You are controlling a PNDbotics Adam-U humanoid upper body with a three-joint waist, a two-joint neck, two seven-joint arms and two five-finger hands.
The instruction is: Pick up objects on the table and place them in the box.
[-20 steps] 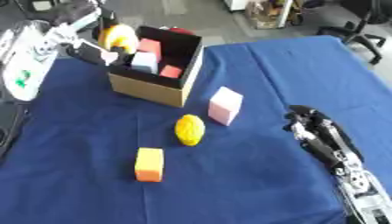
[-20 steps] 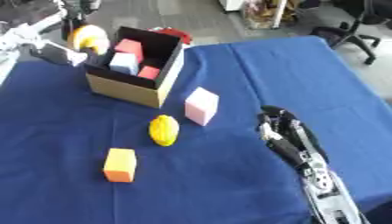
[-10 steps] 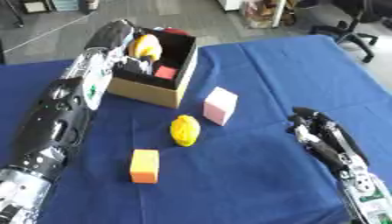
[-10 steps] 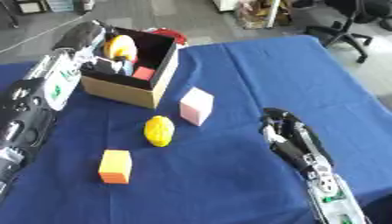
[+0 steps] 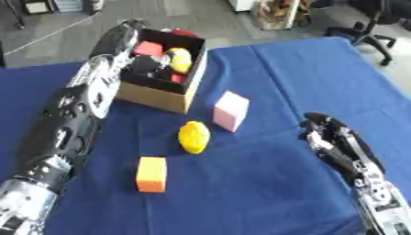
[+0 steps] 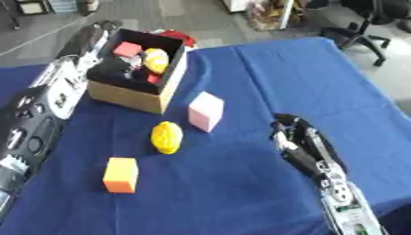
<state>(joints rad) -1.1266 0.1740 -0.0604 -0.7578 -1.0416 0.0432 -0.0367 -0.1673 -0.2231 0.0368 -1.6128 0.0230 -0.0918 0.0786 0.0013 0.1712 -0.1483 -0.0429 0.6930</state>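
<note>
Nearest the robot, the orange block (image 5: 152, 174) is lying on the blue table (image 5: 265, 193), untouched, and just beyond it the yellow lemon-shaped object (image 5: 193, 137) is sitting beside the pink block (image 5: 230, 110), the two close but seemingly not touching. The right hand (image 5: 331, 142) is resting idle at the right side of the cloth, fingers relaxed and somewhat curled over nothing. Farther off, the left hand (image 5: 149, 67) is reaching down into the cardboard box (image 5: 157, 96), and its dark fingers are sitting right against a yellow rounded object (image 5: 180, 59); whether they are pinching it or have opened off it, I cannot tell. The step in hand appears to be the release into the box, and doing it well would mean lowering the object until it is bearing on the things below, opening the fingers fully, then lifting straight up so the hand is not catching the box wall or dragging the red block (image 5: 148, 48) along with it. The yellow object is looking smooth, glossy and egg-like, lying inside the box toward the side nearest the pink block, with a small red piece (image 5: 178, 78) just below it; being round, it is likely to roll once freed.
</note>
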